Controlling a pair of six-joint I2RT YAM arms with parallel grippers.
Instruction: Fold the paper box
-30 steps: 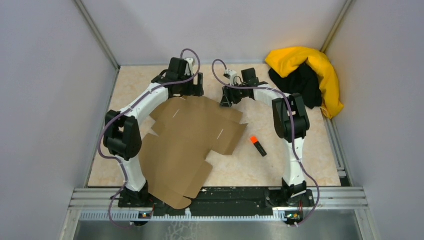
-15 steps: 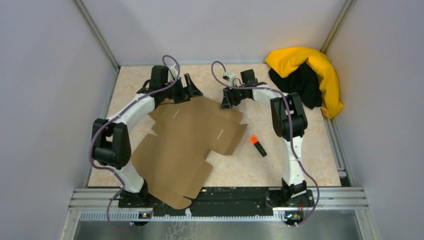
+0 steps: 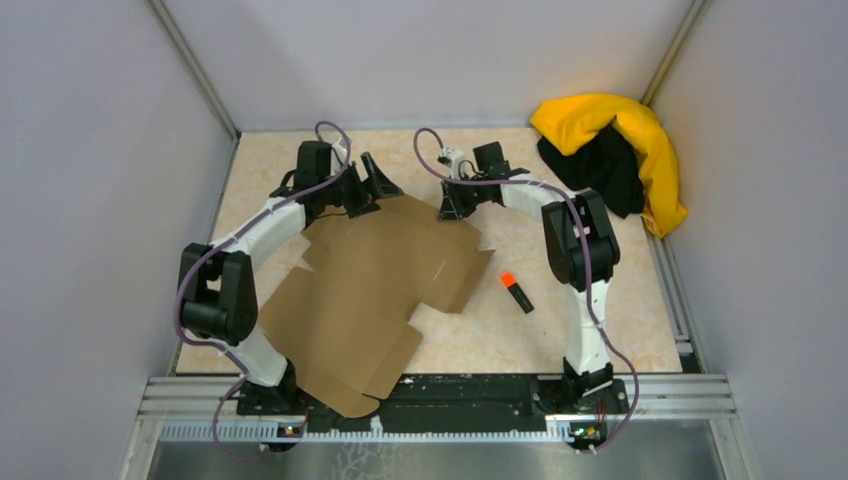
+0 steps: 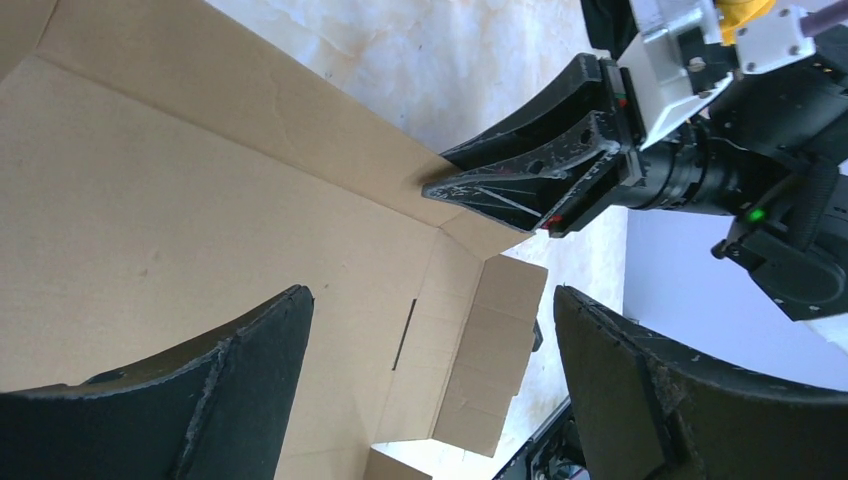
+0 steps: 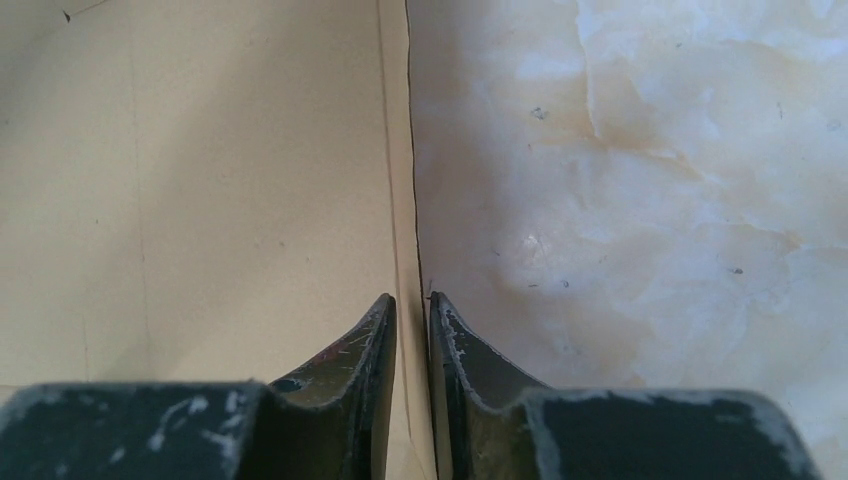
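Flat brown die-cut cardboard sheet [image 3: 380, 280] unfolded on beige marbled desk [image 3: 560, 330], centre-left, near corner past desk's front edge. Right claw [image 5: 412, 298] pinched onto sheet's far edge, fingers nearly together. Left claw [image 4: 430, 300] spread wide above far-left part, gripping nothing. Orange-and-black marker [image 3: 516, 291] just right of sheet.

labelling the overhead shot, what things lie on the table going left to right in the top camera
paper box, still a flat cardboard sheet → orange-tipped black marker → yellow-and-black cloth heap
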